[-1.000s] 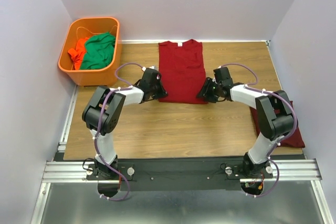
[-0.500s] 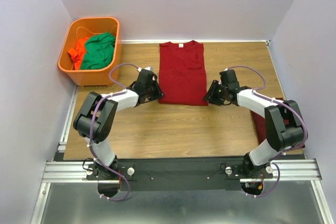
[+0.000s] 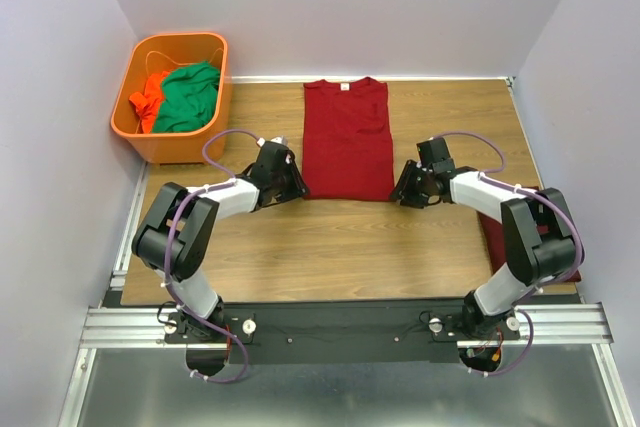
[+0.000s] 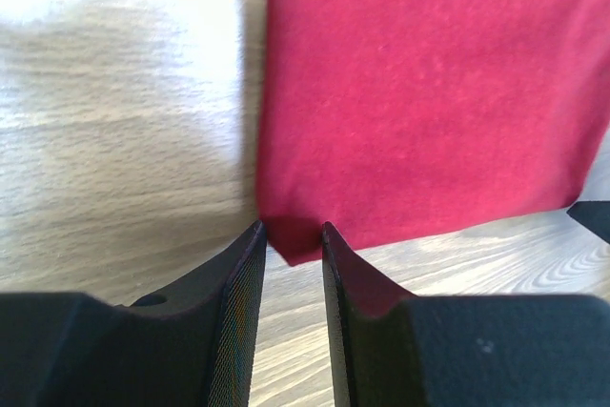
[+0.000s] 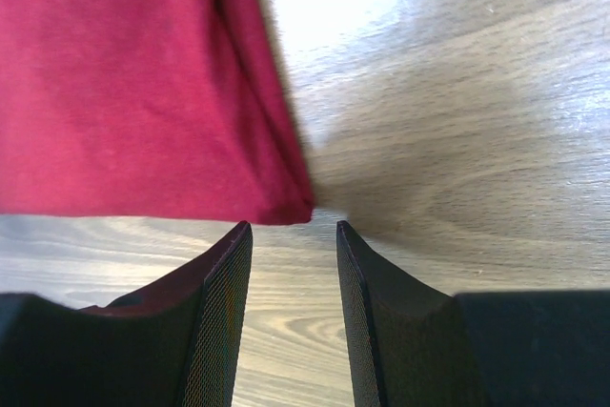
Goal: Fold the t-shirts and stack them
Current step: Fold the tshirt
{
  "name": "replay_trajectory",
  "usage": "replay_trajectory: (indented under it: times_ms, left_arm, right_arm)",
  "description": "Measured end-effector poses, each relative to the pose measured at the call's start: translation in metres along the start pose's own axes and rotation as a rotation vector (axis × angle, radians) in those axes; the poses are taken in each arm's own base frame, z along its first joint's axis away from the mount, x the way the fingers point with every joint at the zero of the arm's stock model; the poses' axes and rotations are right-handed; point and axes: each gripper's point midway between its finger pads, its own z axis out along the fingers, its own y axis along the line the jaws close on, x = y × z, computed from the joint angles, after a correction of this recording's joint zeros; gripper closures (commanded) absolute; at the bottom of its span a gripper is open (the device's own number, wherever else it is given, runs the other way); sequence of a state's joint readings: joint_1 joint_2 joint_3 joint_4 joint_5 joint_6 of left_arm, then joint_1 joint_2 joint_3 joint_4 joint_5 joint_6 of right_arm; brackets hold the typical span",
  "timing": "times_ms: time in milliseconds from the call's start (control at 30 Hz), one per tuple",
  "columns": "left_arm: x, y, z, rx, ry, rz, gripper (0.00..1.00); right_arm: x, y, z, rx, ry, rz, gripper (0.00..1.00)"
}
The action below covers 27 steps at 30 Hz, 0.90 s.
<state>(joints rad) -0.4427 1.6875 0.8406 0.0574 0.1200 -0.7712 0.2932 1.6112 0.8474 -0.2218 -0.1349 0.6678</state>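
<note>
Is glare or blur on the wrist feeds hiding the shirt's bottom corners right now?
Left wrist: strong glare washes out the table at upper left; the t-shirt corner at the left pincer is soft but readable. Right wrist: glare on the wood above the right pincer, t-shirt edge blurred. Top external: even light, sharp, no glare.

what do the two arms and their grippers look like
The left arm and right arm have white links and bulky black joints, each with a looping purple cable. The left gripper and right gripper are black, with flat fingers, finely textured inside.
</note>
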Motion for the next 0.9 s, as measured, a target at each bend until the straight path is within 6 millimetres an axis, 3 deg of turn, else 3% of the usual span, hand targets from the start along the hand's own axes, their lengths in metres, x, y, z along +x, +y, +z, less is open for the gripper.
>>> replay_trajectory:
  times_ms: [333, 367, 433, 500, 600, 700, 900]
  left_arm:
    - [0.000, 0.002, 0.007, 0.013, -0.016, -0.025, 0.64]
    - [0.000, 0.001, 0.007, 0.017, -0.020, -0.026, 0.67]
    - [0.000, 0.001, 0.008, 0.018, -0.021, -0.028, 0.72]
    - [0.000, 0.001, 0.010, 0.021, -0.023, -0.035, 0.89]
    - [0.001, 0.001, 0.011, 0.028, -0.021, -0.039, 1.00]
    - [0.001, 0.000, 0.011, 0.036, -0.023, -0.038, 1.00]
    - [0.004, 0.001, 0.010, 0.051, -0.032, -0.038, 1.00]
  right_arm:
    - [0.002, -0.004, 0.005, 0.017, 0.009, 0.007, 0.54]
    - [0.002, -0.004, 0.005, 0.017, 0.008, 0.007, 0.55]
    - [0.001, -0.003, 0.006, 0.013, 0.004, 0.006, 0.62]
    - [0.000, -0.003, 0.008, 0.013, 0.000, 0.012, 0.72]
    - [-0.001, -0.003, 0.011, 0.010, -0.002, 0.019, 0.86]
    - [-0.001, -0.002, 0.014, 0.008, -0.005, 0.024, 0.97]
    - [0.002, -0.004, 0.012, -0.002, -0.011, 0.026, 0.99]
